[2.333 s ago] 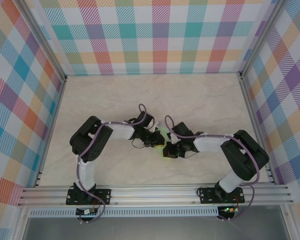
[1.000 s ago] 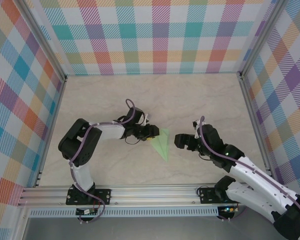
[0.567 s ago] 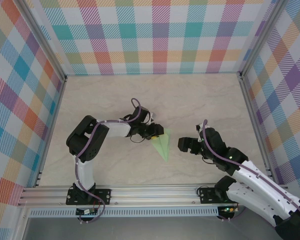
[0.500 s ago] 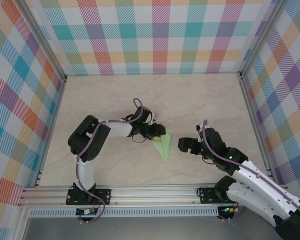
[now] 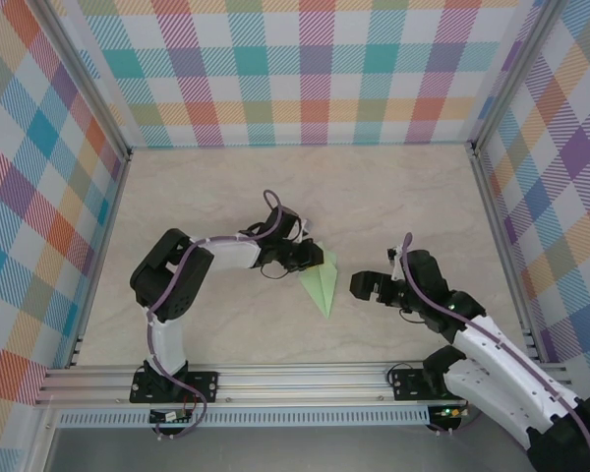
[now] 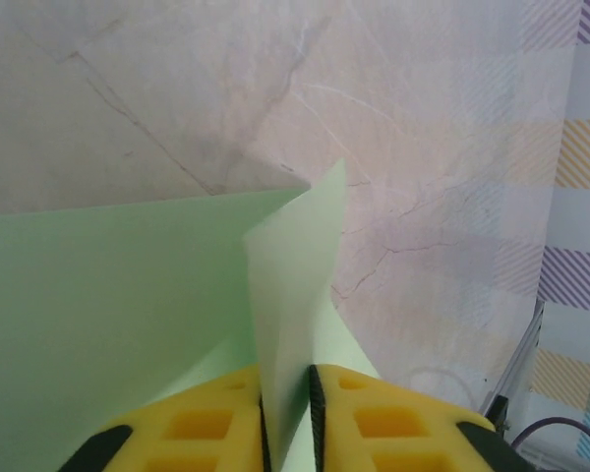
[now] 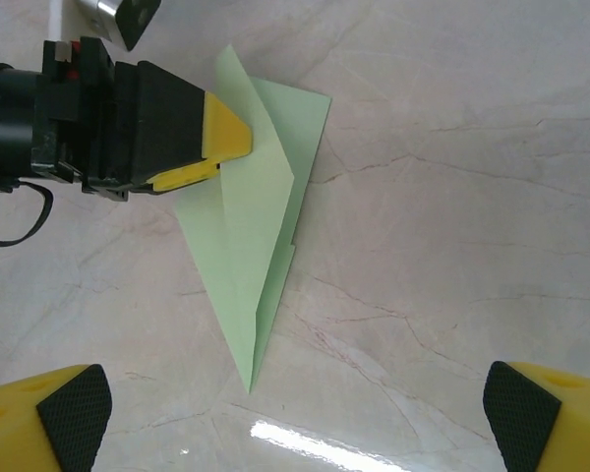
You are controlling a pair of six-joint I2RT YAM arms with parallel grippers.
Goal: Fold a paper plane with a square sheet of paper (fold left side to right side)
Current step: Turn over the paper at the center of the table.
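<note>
The square sheet of paper is folded into a narrow pale green paper plane [image 5: 323, 286] lying mid-table, its sharp tip toward the near edge. My left gripper [image 5: 311, 261] is at the plane's wide far end, its yellow pads [image 6: 208, 425] shut on an upright flap [image 6: 293, 285] of the paper plane [image 6: 118, 295]. From the right wrist, the plane [image 7: 251, 246] lies flat with the left gripper [image 7: 224, 147] at its top left. My right gripper [image 5: 357, 285] hovers just right of the plane, jaws wide open [image 7: 295, 423] and holding nothing.
The marble tabletop [image 5: 393, 197] is walled by plaid panels at the back and sides. An aluminium rail [image 5: 305, 382] runs along the near edge with both arm bases. A cable loop [image 5: 272, 205] arches above the left wrist.
The left gripper has slid slightly right onto the plane's wide end and shut on the raised flap. The right gripper has stayed beside the plane.
</note>
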